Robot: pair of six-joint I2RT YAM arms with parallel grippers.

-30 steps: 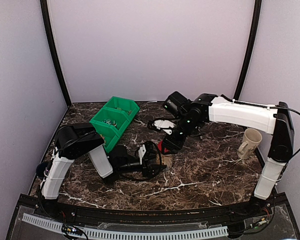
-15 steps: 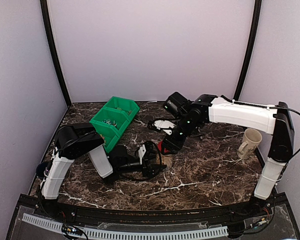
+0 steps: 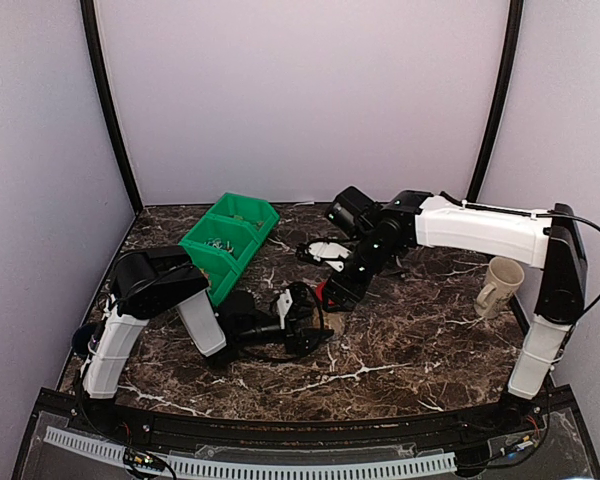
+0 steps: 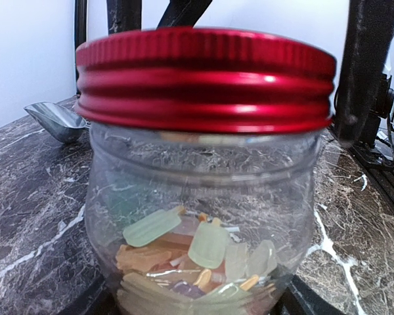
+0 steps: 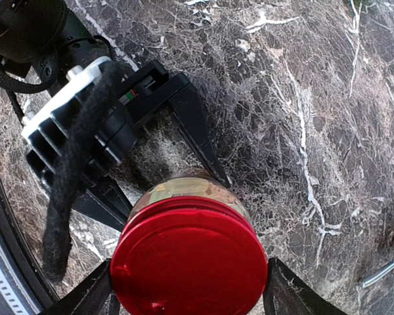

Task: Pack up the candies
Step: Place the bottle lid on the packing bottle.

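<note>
A clear glass jar [image 4: 203,190] stands on the marble table and holds the candies [image 4: 207,252], small pale green, orange and tan pieces at its bottom. A round red lid [image 4: 203,79] sits on the jar's mouth, slightly tilted. My left gripper [image 3: 308,320] is shut on the jar's lower body. Its black fingers [image 5: 194,128] show on both sides of the jar in the right wrist view. My right gripper [image 5: 189,285] comes from above and is opening around the lid [image 5: 189,262], one finger on each side. The lid also shows in the top view [image 3: 325,293].
A green divided bin [image 3: 228,243] stands at the back left. A metal scoop [image 4: 56,121] lies behind the jar, also in the top view [image 3: 325,250]. A beige mug [image 3: 500,285] stands at the right. A black cable [image 5: 75,190] hangs by the left gripper.
The right wrist has shifted very slightly at the lid. The left arm and the jar have not moved.
</note>
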